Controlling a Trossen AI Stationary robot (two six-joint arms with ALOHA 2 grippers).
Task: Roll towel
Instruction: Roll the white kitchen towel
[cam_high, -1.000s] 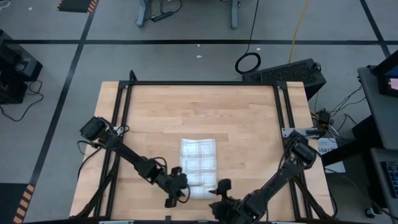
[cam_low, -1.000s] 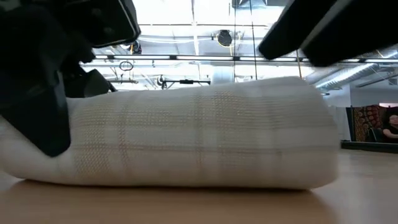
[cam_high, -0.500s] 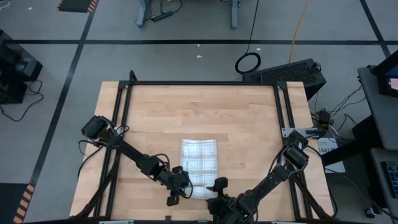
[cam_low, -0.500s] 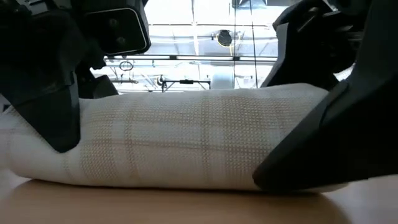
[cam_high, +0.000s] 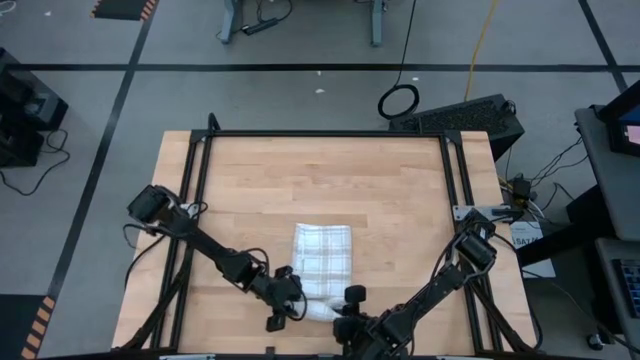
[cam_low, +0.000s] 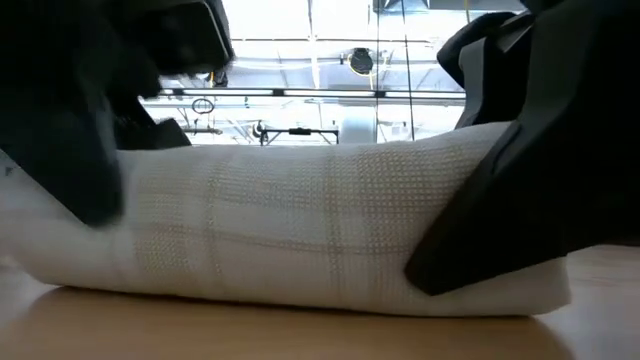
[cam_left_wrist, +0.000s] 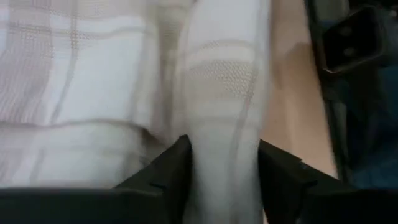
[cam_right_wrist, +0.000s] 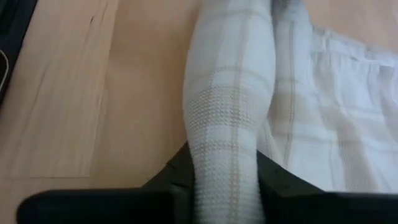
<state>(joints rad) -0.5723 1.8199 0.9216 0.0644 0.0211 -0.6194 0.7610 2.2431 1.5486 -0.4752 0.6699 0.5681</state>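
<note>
White plaid cloth towel (cam_high: 322, 262), part-rolled near the worktop's (cam_high: 300, 175) front edge and pinched at either end of the roll by the left gripper (cam_left_wrist: 221, 168) and right gripper (cam_right_wrist: 224, 168), could be skewed or unrolled if one grip slips.

We find the towel (cam_high: 322, 260) on the table (cam_high: 250, 180), toward its six o'clock edge. Its rolled end lies at six o'clock, the flat part toward twelve. Left gripper (cam_high: 290, 305) sits at the roll's nine o'clock end, right gripper (cam_high: 345, 310) at three o'clock.
</note>
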